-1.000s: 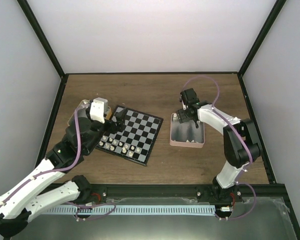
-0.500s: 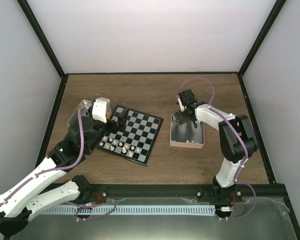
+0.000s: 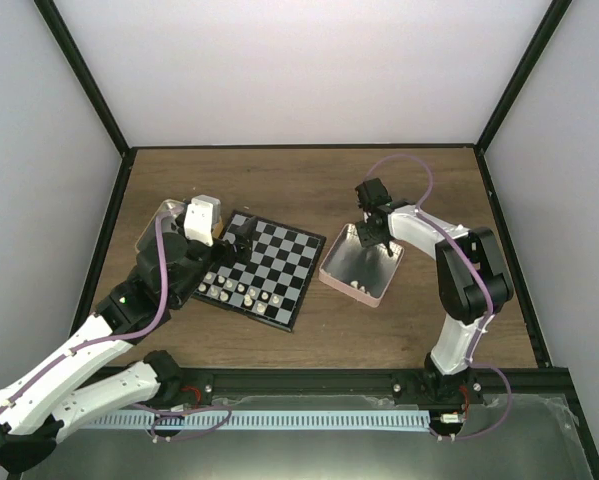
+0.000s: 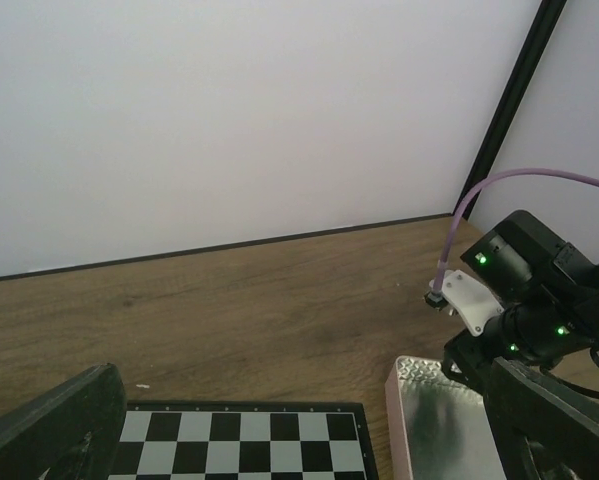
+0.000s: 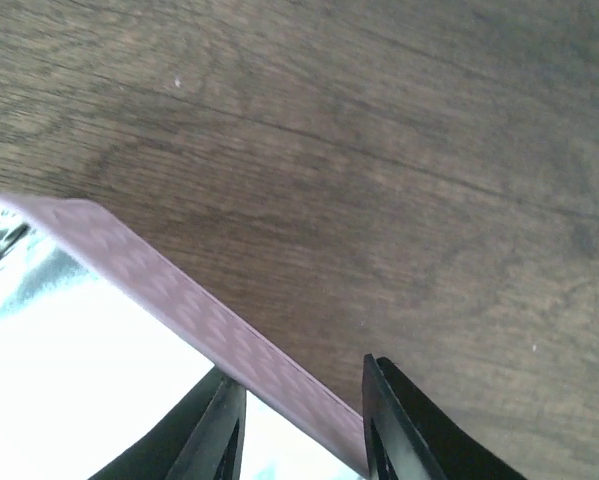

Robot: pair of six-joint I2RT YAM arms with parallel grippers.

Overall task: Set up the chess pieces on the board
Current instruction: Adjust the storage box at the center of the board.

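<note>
the job is partly done. a short row of cream-white chess pieces point(image 3: 241, 291) stands along the near edge of the board point(image 3: 279, 255), which lies left of centre on the bench point(image 3: 279, 185); its other squares look bare. a few more pale pieces lie at the near end of the open metal tin point(image 3: 364, 262), just right of the board and roughly in line with it.

the right fingers point(image 3: 379, 238) are closed on the tin's far wall. the right wrist view shows the pink wall point(image 5: 159, 280) running between them, one finger inside and one outside. the step in hand looks like handling the tin, perhaps to bring its pieces nearer or tip them out, rather than picking a single piece.

the left fingers point(image 3: 237, 232) are spread wide and hold nothing, hovering over the board's far left corner.

next, the tin should move slowly and stay low, so the small pieces do not scatter or knock over the row already standing.
</note>
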